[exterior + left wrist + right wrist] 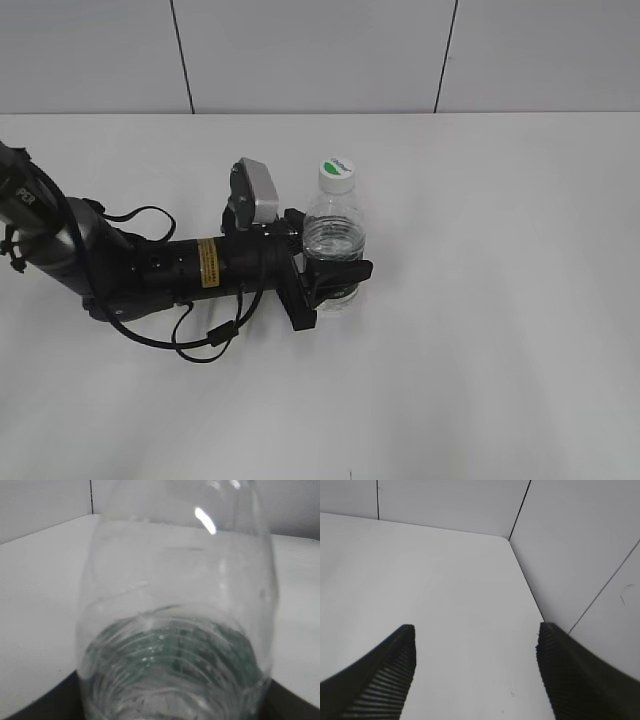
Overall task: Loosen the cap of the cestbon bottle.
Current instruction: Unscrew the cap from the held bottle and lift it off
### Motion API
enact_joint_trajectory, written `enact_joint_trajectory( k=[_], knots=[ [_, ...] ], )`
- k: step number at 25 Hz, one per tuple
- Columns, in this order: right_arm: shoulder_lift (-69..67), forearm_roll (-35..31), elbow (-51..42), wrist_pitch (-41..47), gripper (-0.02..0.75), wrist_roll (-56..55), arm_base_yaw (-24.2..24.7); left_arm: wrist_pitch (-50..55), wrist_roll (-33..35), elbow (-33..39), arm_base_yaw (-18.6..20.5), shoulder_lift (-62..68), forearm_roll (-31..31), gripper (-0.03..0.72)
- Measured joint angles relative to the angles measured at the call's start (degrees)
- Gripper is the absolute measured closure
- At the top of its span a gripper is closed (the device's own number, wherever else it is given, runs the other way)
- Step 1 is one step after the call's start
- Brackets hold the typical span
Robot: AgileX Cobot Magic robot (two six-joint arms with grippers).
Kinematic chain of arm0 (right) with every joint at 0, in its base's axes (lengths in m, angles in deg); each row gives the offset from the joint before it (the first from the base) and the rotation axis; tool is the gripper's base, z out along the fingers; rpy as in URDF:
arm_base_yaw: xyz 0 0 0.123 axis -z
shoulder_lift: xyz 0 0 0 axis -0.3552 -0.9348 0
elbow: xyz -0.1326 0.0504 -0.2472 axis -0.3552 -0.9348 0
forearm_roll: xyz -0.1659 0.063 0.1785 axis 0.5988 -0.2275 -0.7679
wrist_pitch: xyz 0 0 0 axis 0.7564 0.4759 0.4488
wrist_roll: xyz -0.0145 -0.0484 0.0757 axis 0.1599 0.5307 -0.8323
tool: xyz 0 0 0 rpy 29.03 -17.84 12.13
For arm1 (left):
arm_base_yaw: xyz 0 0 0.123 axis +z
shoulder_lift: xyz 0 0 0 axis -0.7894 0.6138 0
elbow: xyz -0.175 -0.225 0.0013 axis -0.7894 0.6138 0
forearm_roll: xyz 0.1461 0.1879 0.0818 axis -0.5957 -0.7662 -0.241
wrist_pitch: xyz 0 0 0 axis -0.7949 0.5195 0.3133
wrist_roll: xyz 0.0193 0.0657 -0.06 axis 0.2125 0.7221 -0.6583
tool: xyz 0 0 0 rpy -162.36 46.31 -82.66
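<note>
The small round white plastic screw cap with a green leaf mark on top sits just above the middle of the exterior frame, seated on the neck of the small clear plastic cestbon bottle, which stands upright on the plain white worktop with water in its lower part. Nothing touches the cap, so loosening it looks not yet begun. Around the bottle's lower body, near where a dark band shows through, the left end effector is clamped on it: black fingers stand on either side of the bottle, and the black left arm reaches in low from the left edge of the frame, nearly level with the worktop. That low, sideways hold probably serves to anchor the bottle against turning while leaving the cap and shoulders free from above. The left wrist view agrees, with the ribbed clear wall of the bottle filling the frame at very close range and a greenish tint in its lower half. The right end effector does not appear in the exterior view; its own wrist view shows two dark ridged fingers spread wide apart over bare worktop, holding nothing, with grey wall panels in the upper right. It would likely have to come over the cap and close on it to twist.
</note>
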Motion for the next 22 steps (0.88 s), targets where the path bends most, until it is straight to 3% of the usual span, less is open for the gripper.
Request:
enact_joint_trajectory(
  k=[8, 22],
  knots=[
    [-19.75, -1.01, 7.40, 0.00, 0.164, 0.00, 0.00, 0.00, 0.00, 0.00, 0.00, 0.00, 0.00, 0.279],
    [-55.47, -7.74, 30.56, -2.50, 0.164, 0.00, 0.00, -0.11, 0.00, 0.00, 0.00, 0.00, -0.34, 0.279]
  ],
)
